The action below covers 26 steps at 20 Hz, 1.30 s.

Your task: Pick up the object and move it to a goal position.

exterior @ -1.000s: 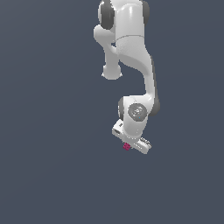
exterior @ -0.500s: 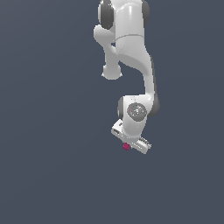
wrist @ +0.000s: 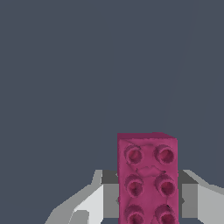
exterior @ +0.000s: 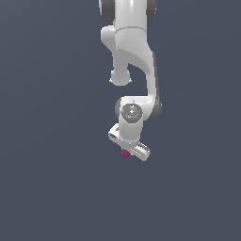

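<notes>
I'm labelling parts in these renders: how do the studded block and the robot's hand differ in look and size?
Colour: the block is magenta-red, while the hand is white with grey parts.
Size: in the exterior view the block is a tiny speck, far smaller than the hand above it.
Surface: the block's top carries rows of round studs; the hand's fingers are smooth and flat.
Both sit together, the block lying between the fingers.

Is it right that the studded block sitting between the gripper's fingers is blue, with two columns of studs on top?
Not quite. The studded block is magenta-red, not blue; the wrist view shows it plainly. The rest holds: it sits between the fingers of the gripper, with two columns of studs.
</notes>
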Available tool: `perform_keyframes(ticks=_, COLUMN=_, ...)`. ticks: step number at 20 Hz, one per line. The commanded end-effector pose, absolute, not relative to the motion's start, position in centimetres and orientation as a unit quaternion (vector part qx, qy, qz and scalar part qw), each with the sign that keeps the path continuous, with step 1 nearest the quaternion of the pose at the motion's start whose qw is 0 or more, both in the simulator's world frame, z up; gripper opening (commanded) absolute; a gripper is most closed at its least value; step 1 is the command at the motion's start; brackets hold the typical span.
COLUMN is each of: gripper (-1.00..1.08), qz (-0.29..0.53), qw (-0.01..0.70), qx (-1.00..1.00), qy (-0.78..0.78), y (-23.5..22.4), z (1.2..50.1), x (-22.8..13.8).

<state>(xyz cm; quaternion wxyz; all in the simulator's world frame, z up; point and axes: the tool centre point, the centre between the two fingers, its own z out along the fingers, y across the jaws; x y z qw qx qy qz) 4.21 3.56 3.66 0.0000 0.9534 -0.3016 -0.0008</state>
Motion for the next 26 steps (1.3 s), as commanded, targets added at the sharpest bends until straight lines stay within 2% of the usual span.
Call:
perform_keyframes(ticks=1, gripper=-1.00, qz=0.000, qw=0.000, qx=0.953, qy=-0.302, y=1.0, z=4.8, x=3.7)
perform_keyframes(ticks=18, gripper=-1.00, qz=0.000, qw=-0.001, qx=0.953, qy=-0.303, y=-18.2, z=13.8, x=0.1)
perform_keyframes(ticks=26, gripper=-1.00, qz=0.000, qw=0.000, qx=0.953, qy=-0.302, y=-23.4, z=16.2, x=-0.5)
